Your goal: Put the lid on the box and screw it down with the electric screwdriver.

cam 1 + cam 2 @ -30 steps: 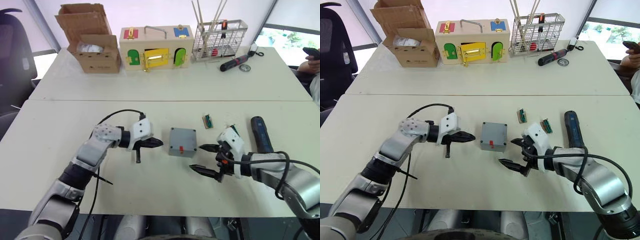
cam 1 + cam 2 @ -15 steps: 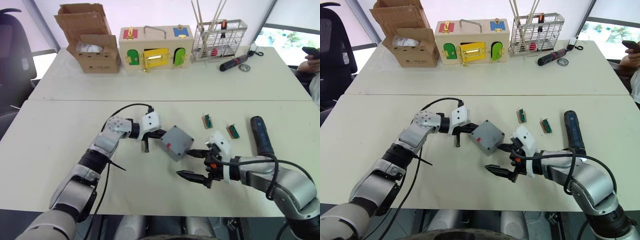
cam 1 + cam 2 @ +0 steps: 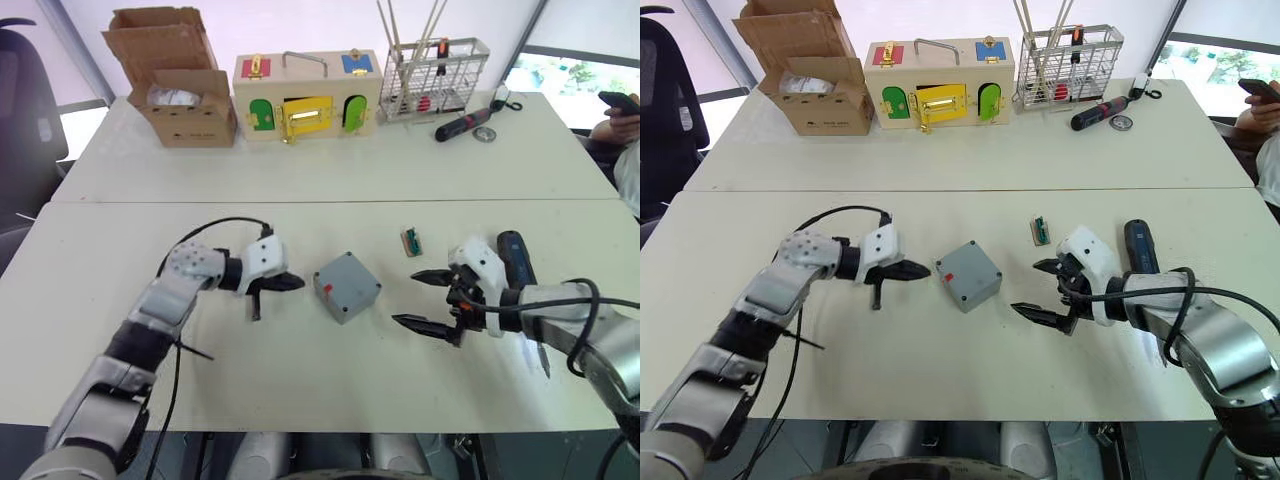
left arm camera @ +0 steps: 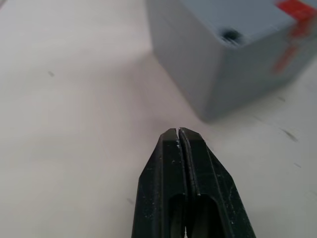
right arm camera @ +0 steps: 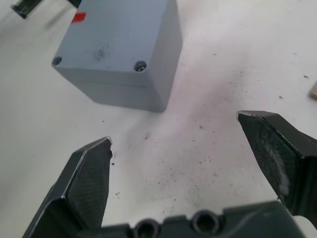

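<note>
The grey box [image 3: 346, 285], probably light, rigid, smooth plastic, sits between the closed left pincer [image 3: 287, 283] and wide-open right pincer [image 3: 428, 300]; grip opposite side walls.

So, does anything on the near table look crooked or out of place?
Yes. The box sits turned at an angle to the table edges, one corner toward the shut left tool. The open right tool is apart from it.

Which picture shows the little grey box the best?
The right wrist view shows the box best: it is close, with its top, two corner screw holes and red mark plain to see. The left wrist view catches one corner. Both eye views show it whole but small, on the table between the two end effectors.
</note>
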Available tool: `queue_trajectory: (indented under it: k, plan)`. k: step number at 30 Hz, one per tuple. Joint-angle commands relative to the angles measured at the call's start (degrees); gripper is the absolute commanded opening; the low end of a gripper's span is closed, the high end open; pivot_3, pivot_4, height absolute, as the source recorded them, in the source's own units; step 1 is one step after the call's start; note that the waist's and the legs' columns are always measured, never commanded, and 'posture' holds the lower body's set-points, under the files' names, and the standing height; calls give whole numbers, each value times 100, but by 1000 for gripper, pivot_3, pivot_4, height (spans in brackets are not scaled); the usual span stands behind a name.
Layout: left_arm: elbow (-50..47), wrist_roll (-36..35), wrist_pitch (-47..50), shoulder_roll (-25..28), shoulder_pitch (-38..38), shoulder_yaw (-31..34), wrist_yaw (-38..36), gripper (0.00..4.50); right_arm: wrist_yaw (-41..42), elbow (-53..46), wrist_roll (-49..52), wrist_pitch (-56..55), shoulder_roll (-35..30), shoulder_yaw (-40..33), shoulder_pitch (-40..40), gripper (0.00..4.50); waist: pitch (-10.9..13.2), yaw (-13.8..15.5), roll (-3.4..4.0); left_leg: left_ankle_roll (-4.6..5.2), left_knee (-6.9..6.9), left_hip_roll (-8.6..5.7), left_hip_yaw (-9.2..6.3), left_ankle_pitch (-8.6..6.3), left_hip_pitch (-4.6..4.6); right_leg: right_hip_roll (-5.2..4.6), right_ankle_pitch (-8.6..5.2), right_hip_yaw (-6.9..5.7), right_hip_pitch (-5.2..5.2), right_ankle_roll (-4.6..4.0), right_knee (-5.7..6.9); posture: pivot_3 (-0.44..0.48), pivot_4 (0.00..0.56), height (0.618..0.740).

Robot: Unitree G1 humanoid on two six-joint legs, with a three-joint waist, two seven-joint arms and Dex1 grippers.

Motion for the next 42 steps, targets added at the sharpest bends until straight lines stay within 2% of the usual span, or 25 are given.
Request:
queue_trajectory:
  k: [1,7,11,20,26,29,31,34,36,39,42]
  plan:
    - [-574,-180,322,-84,70,28,79,0,228,164,-193,-355,165,302,-265,4464,0,50,0,0,3,-1,0,0,0,-2,0,0,2,0,1,0,150,740]
    - [-496,-142,468,-469,-37,-61,315,0,359,254,-185,-363,497,568,-505,4464,0,43,0,0,13,-3,-3,0,-2,-2,0,-1,6,0,1,0,150,740]
    - [-160,-32,282,-735,-225,-72,474,0,432,1,-16,-143,551,577,-358,4464,0,46,0,0,15,-3,-4,0,-2,-1,0,-2,6,0,1,0,150,740]
    - [217,3,-36,-803,-383,-83,340,0,123,-342,73,76,633,326,14,4464,0,42,-1,0,14,-4,-6,0,-2,-2,0,-2,5,0,3,0,150,740]
    - [305,11,-112,-755,-417,-16,320,0,-78,-529,209,257,553,-108,178,4464,0,48,-1,0,15,-5,-6,0,-2,-2,0,-2,5,0,3,0,150,740]
    - [14,-163,84,-495,-371,199,209,0,-446,-696,644,720,581,-1247,339,4464,0,43,-1,0,15,-5,-6,0,-3,-3,0,-2,5,0,3,0,150,740]
    - [-372,-528,424,-333,-389,456,90,0,-772,-778,968,1013,732,-2018,413,4464,0,42,-1,0,14,-4,-6,0,-3,-3,0,-1,5,0,4,0,150,740]
    - [-1047,-1115,1073,-245,-541,801,113,0,-1503,-806,1169,985,1329,-2809,431,4464,-1,50,-3,-1,13,-1,-10,0,-3,-3,0,2,5,0,3,0,150,740]
    - [-1394,-1393,1431,-222,-624,919,154,0,-1883,-802,1117,940,1604,-3001,448,4464,-2,57,-4,-3,13,-2,-21,1,-4,-3,0,3,9,0,4,0,150,740]
    - [-1971,-1801,1893,-184,-720,906,117,0,-2324,-537,304,452,1701,-2665,635,4464,-3,38,-3,-4,13,-8,-20,2,-4,-5,0,6,9,0,4,0,150,740]
    - [-2181,-1898,1980,-135,-755,757,44,0,-2545,-141,-276,3,1716,-2287,660,3808,-3,22,-3,-4,10,-9,-14,2,-1,-2,0,10,7,0,4,0,150,740]
